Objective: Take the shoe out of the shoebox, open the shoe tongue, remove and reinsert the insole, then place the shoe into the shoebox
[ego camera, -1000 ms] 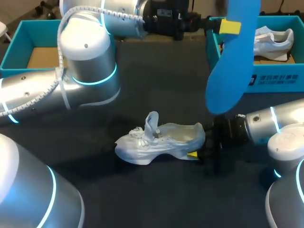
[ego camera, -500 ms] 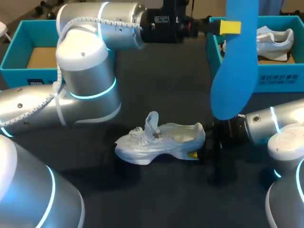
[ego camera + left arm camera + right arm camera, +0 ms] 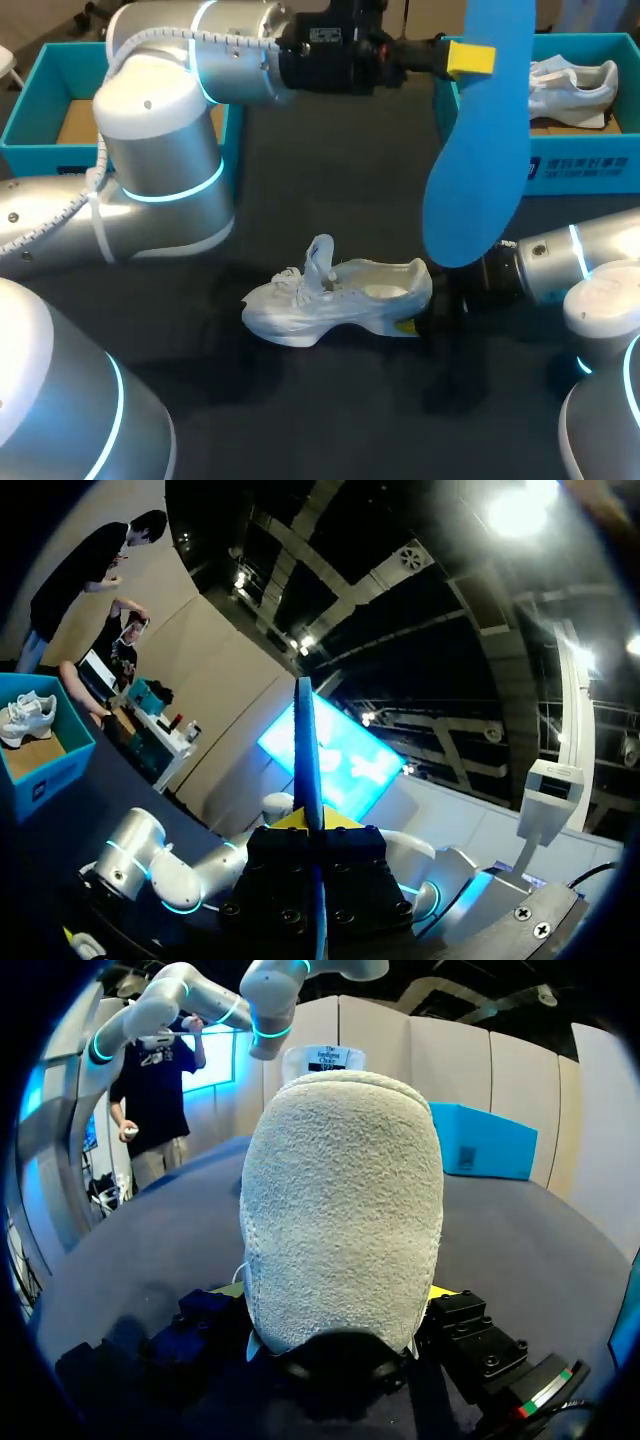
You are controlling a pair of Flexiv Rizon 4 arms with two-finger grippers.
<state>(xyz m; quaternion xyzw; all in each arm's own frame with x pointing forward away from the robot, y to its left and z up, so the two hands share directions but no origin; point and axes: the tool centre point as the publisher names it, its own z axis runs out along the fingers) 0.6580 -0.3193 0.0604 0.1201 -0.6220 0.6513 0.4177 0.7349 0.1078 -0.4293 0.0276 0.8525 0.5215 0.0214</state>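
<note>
Table centre: white mesh sneaker (image 3: 335,300) on its sole, toe toward the left side, tongue standing up | right gripper (image 3: 418,318) at its heel, one yellow tip showing beneath | left gripper (image 3: 470,60) pinches blue foam insole (image 3: 478,160), held upright in the air, broad end down, above the heel | right rear: teal cardboard shoebox (image 3: 585,165) with second white shoe (image 3: 570,85) inside

Insole (image 3: 480,150) top cut off by edge; shoe (image 3: 340,297) heel seemingly hides most of right end effector (image 3: 411,323).

Head camera looks down from behind; the right wrist camera, pressed close, shares the shoe (image 3: 332,304).
</note>
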